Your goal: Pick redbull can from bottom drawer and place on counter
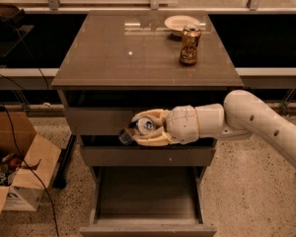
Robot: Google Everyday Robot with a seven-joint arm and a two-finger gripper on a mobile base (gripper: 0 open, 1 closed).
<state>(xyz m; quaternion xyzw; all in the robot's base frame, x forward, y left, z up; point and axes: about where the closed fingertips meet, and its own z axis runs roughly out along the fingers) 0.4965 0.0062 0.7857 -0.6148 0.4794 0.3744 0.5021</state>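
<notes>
Found gripper (pixel 149 128) before upper drawer fronts (pixel 96 121), over open bottom drawer (pixel 148 201) | noted jaws clamped on redbull can (pixel 145 125), long axis tipped toward camera | judged desk (pixel 113 58) up and behind, past overhanging edge

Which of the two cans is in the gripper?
The slim, silver-topped redbull can, clasped in the gripper below the tabletop; the gold-brown can stands upright on the counter.
</notes>
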